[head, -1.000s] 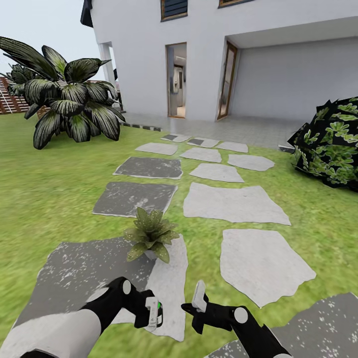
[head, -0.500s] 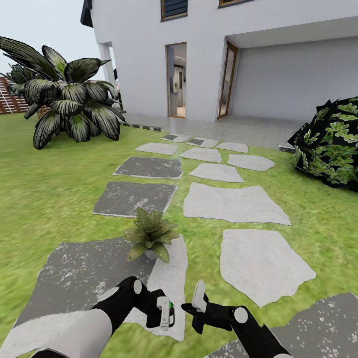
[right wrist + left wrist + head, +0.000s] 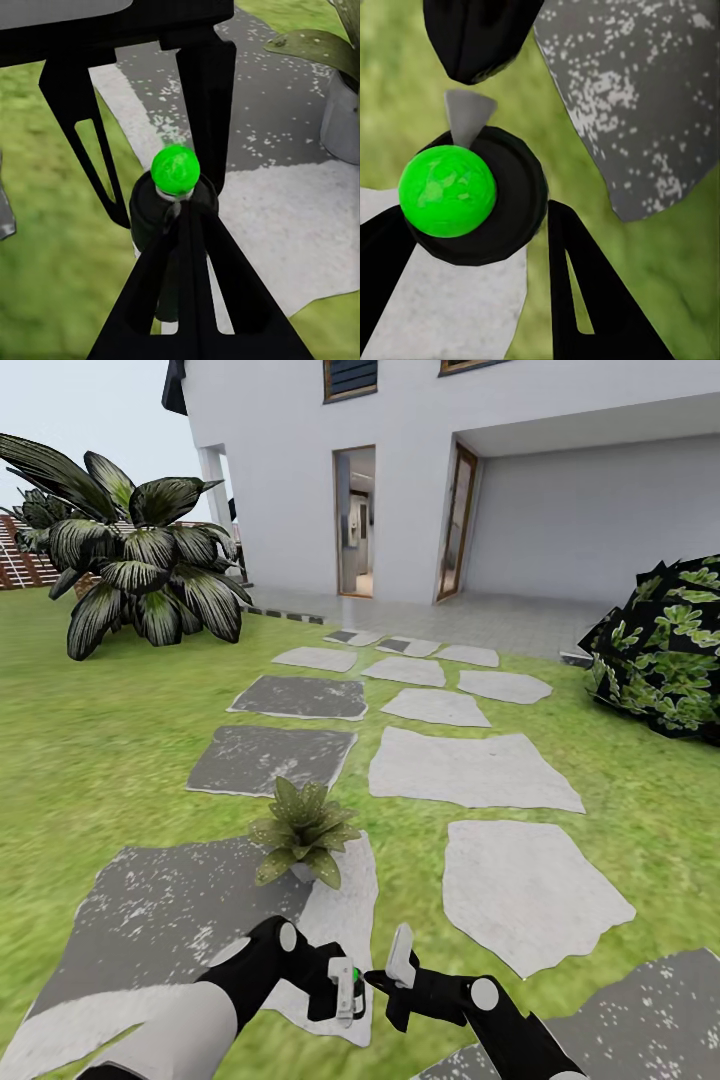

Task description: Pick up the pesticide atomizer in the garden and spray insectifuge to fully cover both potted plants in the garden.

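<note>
1. Low in the head view, the left gripper [image 3: 344,991] holds the pesticide atomizer [image 3: 472,196] just above the near edge of a large grey stepping stone [image 3: 165,910].
2. In the left wrist view the atomizer is a round black bottle with a bright green ball on top. A black finger [image 3: 585,300] stands on each side, spread wide around it.
3. The right gripper [image 3: 400,963] sits just beside the left one, with a pale finger pointing upward.
4. From the right wrist view its two fingers are drawn together to a point with nothing between them. That point lies right in front of the bottle, below the green ball; I cannot tell whether they touch.
5. One potted plant [image 3: 301,832] stands on the far edge of the same stone, near both grippers but apart from them. Its green leaves, some yellow-brown, spread over a small grey pot [image 3: 341,112].
6. Green lawn [image 3: 90,750] surrounds the stones, and more stepping stones lead toward a white house [image 3: 290,470].
7. A big dark-leaved shrub [image 3: 140,570] stands on the far left of the lawn.
8. A spotted green bush [image 3: 670,650] stands at the right edge.
</note>
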You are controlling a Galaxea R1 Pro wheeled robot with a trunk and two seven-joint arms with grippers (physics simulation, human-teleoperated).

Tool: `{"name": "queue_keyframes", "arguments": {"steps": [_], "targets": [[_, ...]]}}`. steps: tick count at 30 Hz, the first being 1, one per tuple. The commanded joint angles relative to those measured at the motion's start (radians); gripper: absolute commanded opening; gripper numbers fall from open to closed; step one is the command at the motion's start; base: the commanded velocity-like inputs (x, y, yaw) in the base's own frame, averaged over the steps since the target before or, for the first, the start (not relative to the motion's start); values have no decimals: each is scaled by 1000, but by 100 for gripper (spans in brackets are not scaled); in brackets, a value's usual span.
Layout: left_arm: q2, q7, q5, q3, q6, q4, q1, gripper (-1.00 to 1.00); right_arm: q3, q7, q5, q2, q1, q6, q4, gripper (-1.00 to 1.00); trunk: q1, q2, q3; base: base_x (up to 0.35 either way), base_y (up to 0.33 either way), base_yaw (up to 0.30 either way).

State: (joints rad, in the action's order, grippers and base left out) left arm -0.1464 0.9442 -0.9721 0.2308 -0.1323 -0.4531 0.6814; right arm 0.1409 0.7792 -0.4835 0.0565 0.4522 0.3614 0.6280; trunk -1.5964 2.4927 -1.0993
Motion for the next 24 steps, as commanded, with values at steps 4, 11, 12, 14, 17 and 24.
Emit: {"name": "queue_keyframes", "arguments": {"steps": [4,11,12,14,17,24], "targets": [[-5,1,-10,-1,-10,-1,0,-100,-1,0,-9,0,0,5,1,-100,0,0,-1,0,0,0],[-11,2,-10,0,-10,-1,0,-100,-1,0,-9,0,0,5,1,-100,0,0,-1,0,0,0],[-12,2,-10,0,-10,-1,0,-100,-1,0,-9,0,0,5,1,-100,0,0,-1,0,0,0],[-13,2,-10,1,-10,-1,0,-100,-1,0,-9,0,0,5,1,-100,0,0,-1,0,0,0],[-9,1,-13,2,-9,0,0,-100,-1,0,-9,0,0,5,1,-100,0,0,-1,0,0,0],[100,2,-14,1,-11,9,-2,-100,0,0,-9,0,0,6,0,-100,0,0,-1,0,0,0]]}}
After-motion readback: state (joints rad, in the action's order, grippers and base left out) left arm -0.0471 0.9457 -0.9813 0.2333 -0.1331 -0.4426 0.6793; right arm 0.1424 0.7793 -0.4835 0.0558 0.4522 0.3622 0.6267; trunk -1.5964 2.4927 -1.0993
